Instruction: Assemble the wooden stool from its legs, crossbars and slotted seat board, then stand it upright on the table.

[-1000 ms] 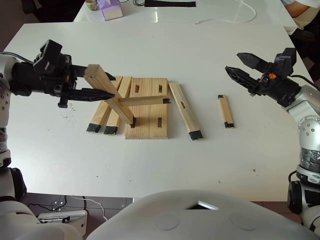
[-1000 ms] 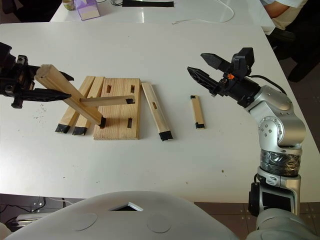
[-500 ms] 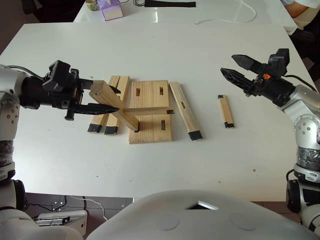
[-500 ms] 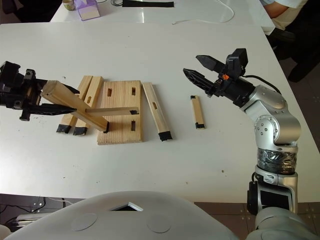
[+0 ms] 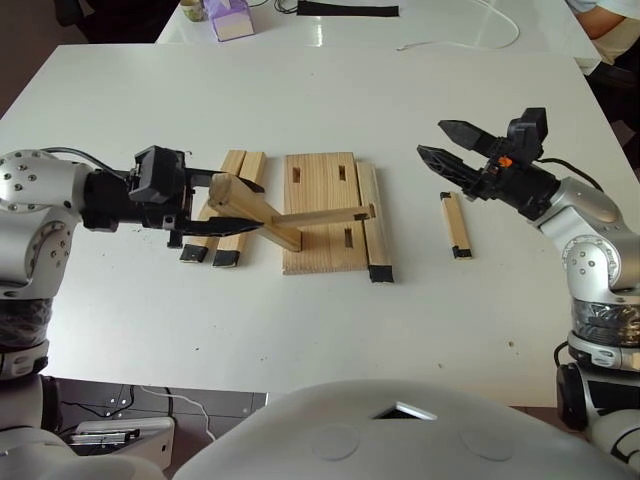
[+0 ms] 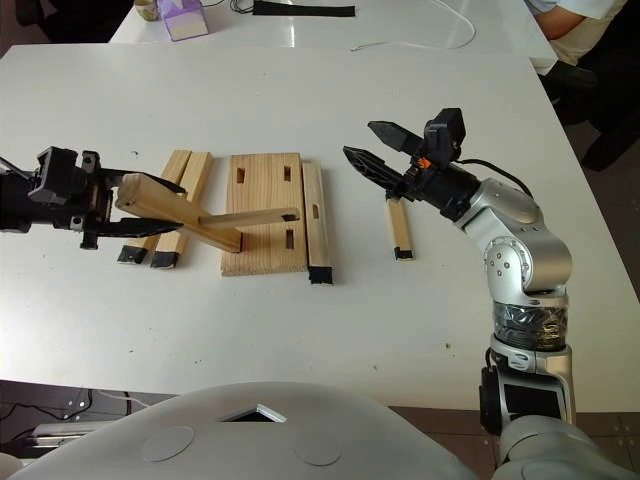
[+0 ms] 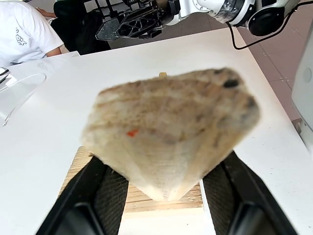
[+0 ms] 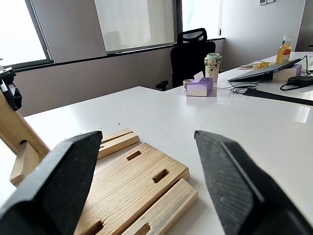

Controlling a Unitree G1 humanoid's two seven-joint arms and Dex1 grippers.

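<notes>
My left gripper [image 5: 207, 206] is shut on the top end of a wooden leg [image 5: 258, 214], held nearly upright in a slot of the seat board. A thin crossbar [image 5: 325, 214] sticks out of that leg and lies across the slotted seat board [image 5: 312, 235]. The leg's end face [image 7: 171, 127] sits between the black fingers [image 7: 100, 188]. Another slotted leg [image 5: 374, 230] lies against the board's right edge. Two more legs [image 5: 228, 170] lie left of the board. My right gripper [image 5: 442, 146] hovers open above a short crossbar [image 5: 455, 222].
The white table [image 5: 300, 320] has free room in front and behind the parts. A tissue box [image 5: 228, 20] and cables [image 5: 470, 35] sit on a second table at the back. The board [image 8: 139, 178] lies left of my right gripper's fingers [image 8: 54, 196].
My left gripper lowered the leg with its crossbar and drew it nearer. The seat board slid right against the single leg. My right gripper moved left, towards the board.
</notes>
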